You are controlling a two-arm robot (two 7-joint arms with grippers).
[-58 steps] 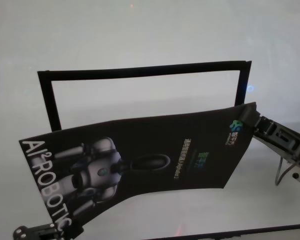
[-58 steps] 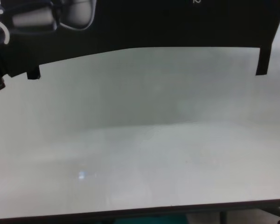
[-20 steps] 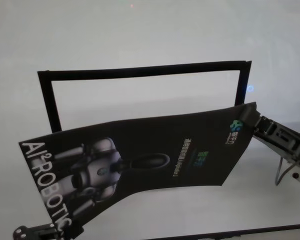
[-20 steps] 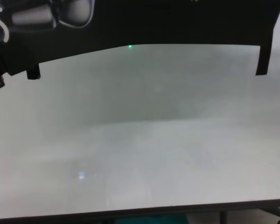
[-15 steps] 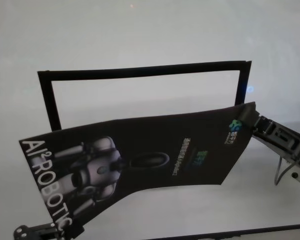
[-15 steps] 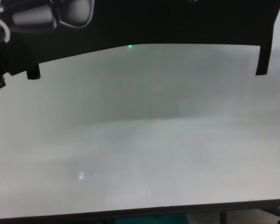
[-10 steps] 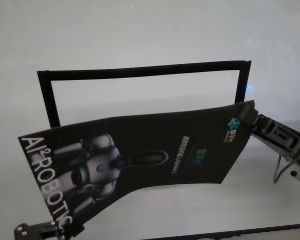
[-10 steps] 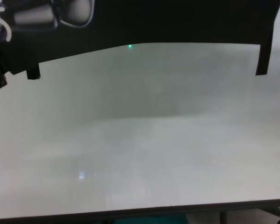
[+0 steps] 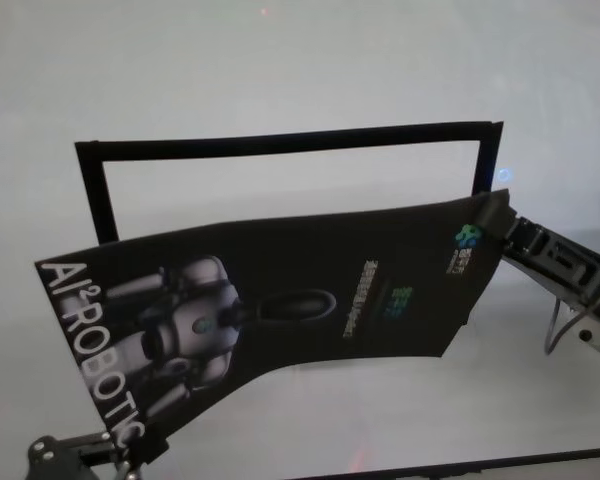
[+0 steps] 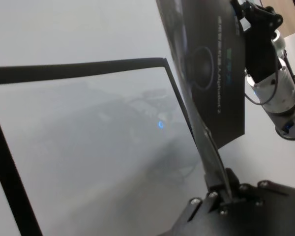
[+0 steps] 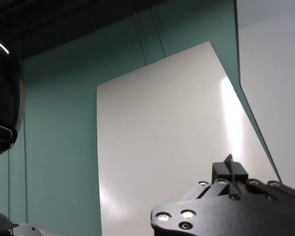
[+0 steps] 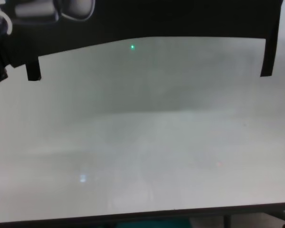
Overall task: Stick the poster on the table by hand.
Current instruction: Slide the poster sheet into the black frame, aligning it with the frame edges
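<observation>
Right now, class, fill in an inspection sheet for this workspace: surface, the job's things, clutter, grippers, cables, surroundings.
Surface: the white table carries a black rectangular outline.
Job's things: the poster is held in the air, sagging between the two grippers, in front of the outline and partly covering it; it is not yet flat on the table.
Clutter: nothing seen.
Grippers: the left gripper pinches the poster's near left corner; the right gripper pinches its far right corner.
Cables: a thin wire loop hangs at the right wrist.
Surroundings: a teal wall shows in the right wrist view.
</observation>
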